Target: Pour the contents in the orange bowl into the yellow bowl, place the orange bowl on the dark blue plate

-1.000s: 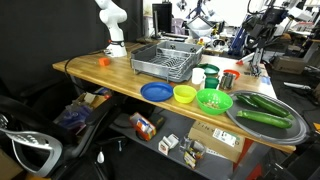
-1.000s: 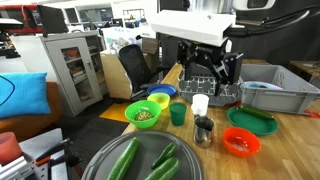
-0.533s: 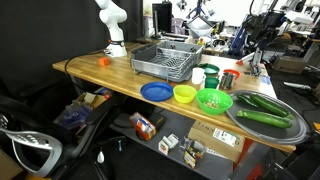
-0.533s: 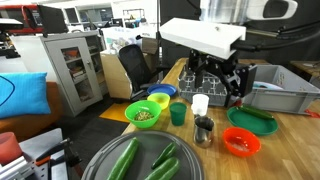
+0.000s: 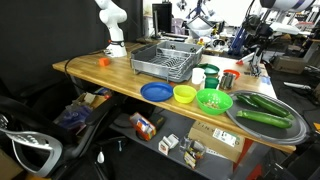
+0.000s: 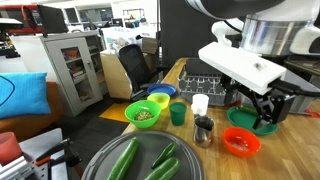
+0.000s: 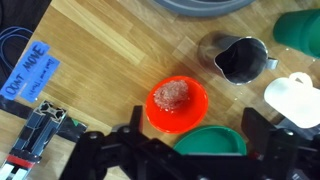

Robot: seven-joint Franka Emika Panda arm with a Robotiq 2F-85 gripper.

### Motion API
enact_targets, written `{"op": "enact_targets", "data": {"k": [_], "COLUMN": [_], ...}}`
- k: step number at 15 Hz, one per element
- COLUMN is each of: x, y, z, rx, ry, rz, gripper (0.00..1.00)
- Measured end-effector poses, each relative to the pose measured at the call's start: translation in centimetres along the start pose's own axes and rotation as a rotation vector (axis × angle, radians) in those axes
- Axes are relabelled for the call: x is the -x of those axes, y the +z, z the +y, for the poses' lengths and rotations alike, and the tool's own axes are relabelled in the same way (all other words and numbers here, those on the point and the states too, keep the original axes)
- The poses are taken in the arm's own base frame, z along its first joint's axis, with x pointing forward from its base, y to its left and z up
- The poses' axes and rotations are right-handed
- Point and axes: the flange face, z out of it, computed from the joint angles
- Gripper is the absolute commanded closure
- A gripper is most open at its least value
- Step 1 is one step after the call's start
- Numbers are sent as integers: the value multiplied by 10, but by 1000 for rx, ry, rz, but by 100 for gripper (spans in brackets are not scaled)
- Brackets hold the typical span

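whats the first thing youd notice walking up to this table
The gripper dominates an exterior view, its fingers open over the orange bowl, which holds a reddish lump and sits beside a green plate. Along the edge of the table runs a bright row: dark blue plate, yellow bowl, green bowl, then a grey platter of cucumbers.
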Motion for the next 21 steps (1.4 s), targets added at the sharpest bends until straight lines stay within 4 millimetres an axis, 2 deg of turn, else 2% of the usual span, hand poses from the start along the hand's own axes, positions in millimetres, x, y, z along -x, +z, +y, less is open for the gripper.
{"op": "enact_targets", "data": {"k": [3, 7, 13, 21], "x": [-18, -32, -37, -39], "y": [25, 54, 88, 123], "z": [0, -1, -10, 9], "rx": [23, 77, 70, 17], "ry": [52, 78, 70, 139], "rz": [-18, -54, -90, -125], "gripper": [0, 0, 0, 0]}}
